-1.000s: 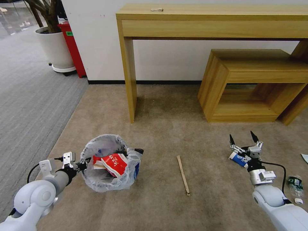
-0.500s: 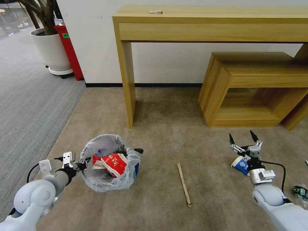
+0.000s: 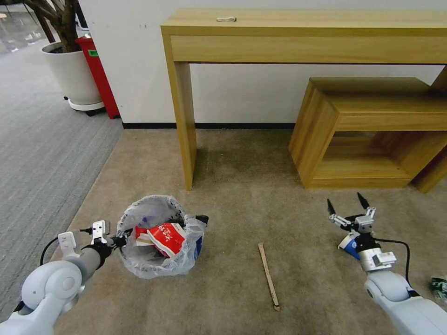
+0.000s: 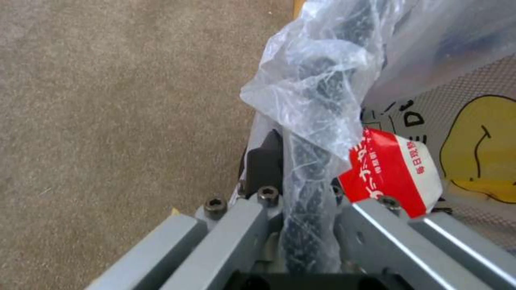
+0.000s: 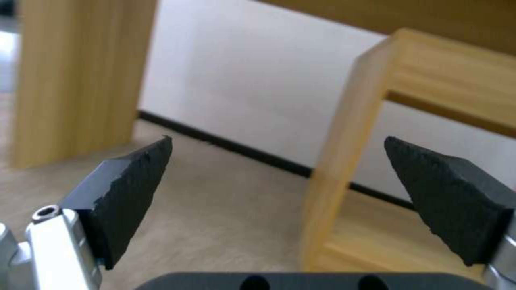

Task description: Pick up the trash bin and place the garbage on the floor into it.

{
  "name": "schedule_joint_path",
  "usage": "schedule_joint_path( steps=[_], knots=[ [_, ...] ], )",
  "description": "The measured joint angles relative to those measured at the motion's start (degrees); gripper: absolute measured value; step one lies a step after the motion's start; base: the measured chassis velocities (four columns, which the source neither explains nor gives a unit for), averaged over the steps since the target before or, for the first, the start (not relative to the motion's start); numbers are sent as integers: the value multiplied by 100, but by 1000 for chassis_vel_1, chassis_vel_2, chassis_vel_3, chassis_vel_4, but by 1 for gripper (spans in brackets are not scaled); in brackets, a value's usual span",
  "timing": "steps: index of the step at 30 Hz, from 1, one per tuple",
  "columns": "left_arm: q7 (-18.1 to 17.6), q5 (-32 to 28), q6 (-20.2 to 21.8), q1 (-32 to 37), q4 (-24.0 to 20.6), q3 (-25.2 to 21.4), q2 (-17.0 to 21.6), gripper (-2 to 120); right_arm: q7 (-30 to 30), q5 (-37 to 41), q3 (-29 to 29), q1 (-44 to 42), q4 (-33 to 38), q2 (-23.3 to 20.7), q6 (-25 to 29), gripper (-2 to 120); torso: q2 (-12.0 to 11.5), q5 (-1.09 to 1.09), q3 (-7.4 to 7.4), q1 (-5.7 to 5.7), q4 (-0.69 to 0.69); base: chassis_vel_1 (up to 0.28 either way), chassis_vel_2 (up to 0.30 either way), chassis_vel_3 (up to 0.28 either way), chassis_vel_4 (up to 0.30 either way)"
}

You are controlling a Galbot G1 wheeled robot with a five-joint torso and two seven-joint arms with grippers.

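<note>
The trash bin [image 3: 158,242], pale mesh with a crinkly clear liner, hangs low at the left over the beige floor [image 3: 242,195]. My left gripper [image 3: 122,240] is shut on its rim [image 4: 309,189]. Red wrappers [image 3: 166,237] lie inside it; one red wrapper [image 4: 395,171] sits just past the fingers. On the carpet lie a wooden stick [image 3: 268,275] and, under my right wrist, a blue-white paper cup [image 3: 349,244]. My right gripper [image 3: 345,203] is open above and beyond the cup, its black fingertips [image 5: 129,189] spread wide with nothing between them.
A tall wooden console table [image 3: 302,35] stands against the wall, with a low open wooden bench [image 3: 372,135] under its right part. A small bottle [image 3: 438,284] lies at the right edge. A potted plant [image 3: 70,70] and red bin [image 3: 97,74] stand back left beside grey striped carpet [image 3: 37,149].
The whole picture has shifted down, so the camera moved. My right gripper now sits slightly lower and more to the left. The left gripper still holds the bin.
</note>
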Motion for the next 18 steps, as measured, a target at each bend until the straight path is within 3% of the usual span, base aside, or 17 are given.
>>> schedule_joint_path(
  steps=[18],
  knots=[
    [-28,22,5,4,21,9,-38,0,-1267,444,-1082,-11,-42,-334,57,100,0,0,0,0,0,0,0,0,0]
  ],
)
